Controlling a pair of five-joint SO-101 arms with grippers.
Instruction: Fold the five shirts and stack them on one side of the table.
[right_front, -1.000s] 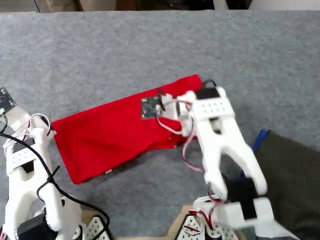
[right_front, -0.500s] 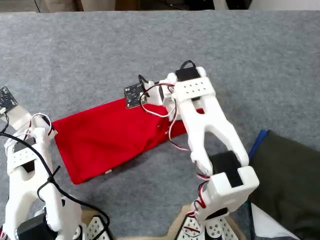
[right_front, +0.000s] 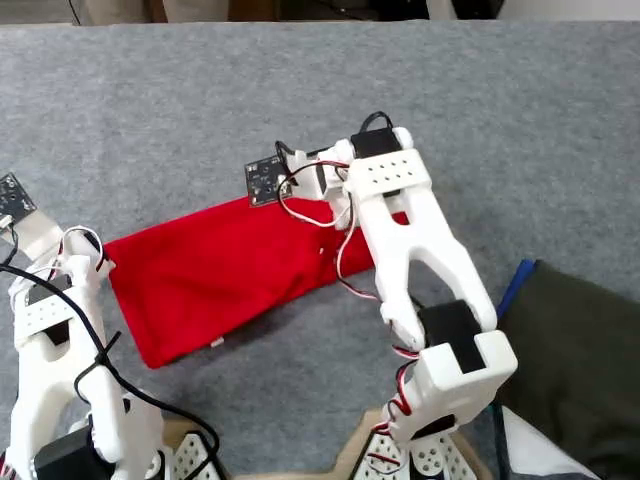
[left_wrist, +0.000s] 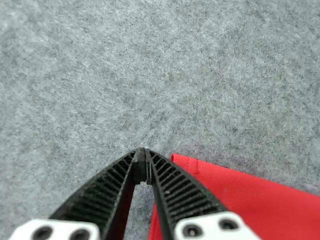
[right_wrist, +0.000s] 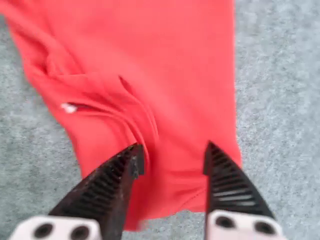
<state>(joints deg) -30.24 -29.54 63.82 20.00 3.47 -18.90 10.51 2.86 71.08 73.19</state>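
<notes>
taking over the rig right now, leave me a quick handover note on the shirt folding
Left tool: shut, empty, over the grey felt table just off a corner of the red cloth shirt.
Right tool: open, hanging over the red shirt's right end, gripping nothing.
Red shirt lies as a long folded band, slanted across the table's middle. Dark green cloth lies at the right edge; how many shirts it holds I cannot tell.
Done: red shirt partly folded.
To do: probably fold it again, then stack it.

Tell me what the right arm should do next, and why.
Probably lower the right gripper and close on the red shirt: its jaws stand open above the cloth near one end, gripping nothing, and the shirt lies as a long strip.
</notes>
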